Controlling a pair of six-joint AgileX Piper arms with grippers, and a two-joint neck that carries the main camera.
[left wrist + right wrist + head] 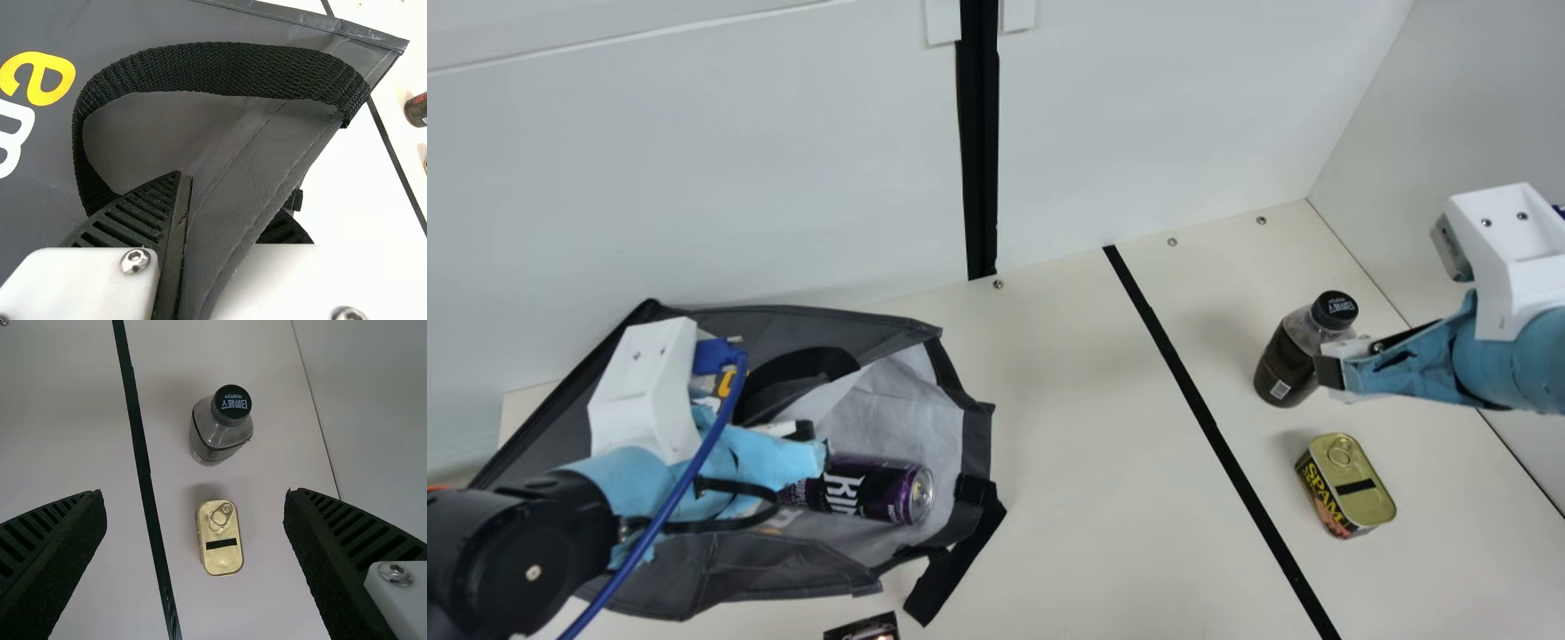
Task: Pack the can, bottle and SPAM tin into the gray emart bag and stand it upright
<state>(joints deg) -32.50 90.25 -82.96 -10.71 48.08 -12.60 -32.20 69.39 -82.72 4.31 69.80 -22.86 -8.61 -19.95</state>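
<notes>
Main view: the left gripper is pinched on the side of the gray emart bag, which lies on its side with the purple can lying in its open mouth. The right gripper has its fingers spread wide, with the dark-capped bottle upright on the table and the SPAM tin near it, lid up, both across the black line from the bag.
</notes>
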